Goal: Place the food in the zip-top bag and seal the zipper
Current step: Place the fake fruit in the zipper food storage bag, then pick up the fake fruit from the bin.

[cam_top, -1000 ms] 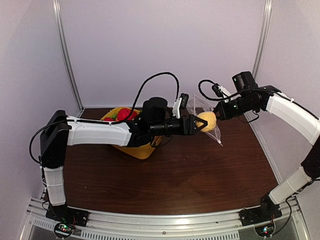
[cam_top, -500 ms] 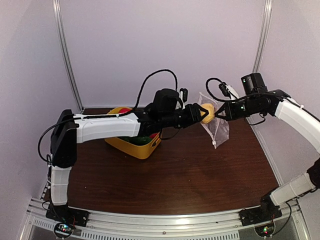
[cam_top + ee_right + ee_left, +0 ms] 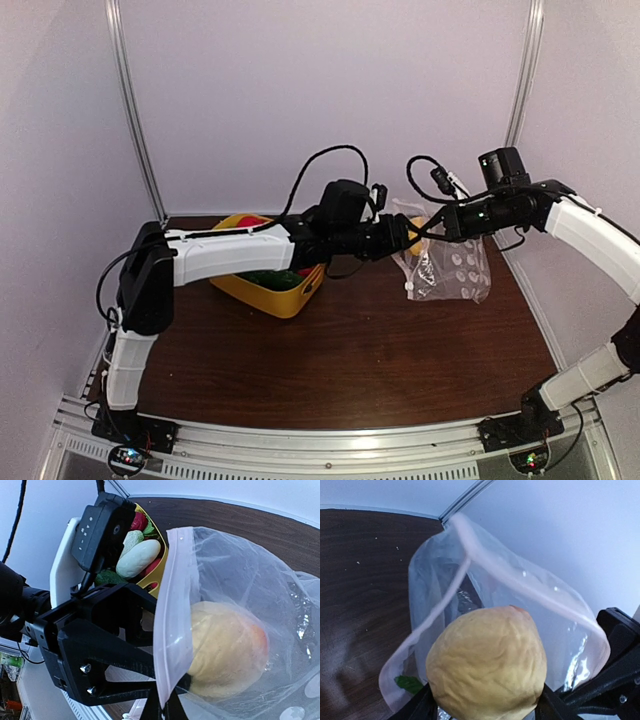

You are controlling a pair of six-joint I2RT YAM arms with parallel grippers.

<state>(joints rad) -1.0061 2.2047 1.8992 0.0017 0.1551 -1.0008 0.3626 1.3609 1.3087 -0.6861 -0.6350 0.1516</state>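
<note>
Right of yellow tub [image 3: 285, 298]: zip-top bag [image 3: 455, 272] hanging, mouth facing the tub, long axis slanting down and away from it. Right gripper [image 3: 437, 228] pinched tight on the bag's mouth edge. Left gripper [image 3: 405, 238] partly spread, clasping yellow-tan fruit [image 3: 487, 665] just past the zipper [image 3: 520, 587].

Left arm [image 3: 225, 256] and right arm [image 3: 592, 230]: white link shells, black joints. Black cables [image 3: 335, 148] loop over both wrists. Left claw [image 3: 408, 236]: black, with silver screws [image 3: 85, 668]. Bases [image 3: 135, 432]: black, green indicator lights [image 3: 125, 461].
</note>
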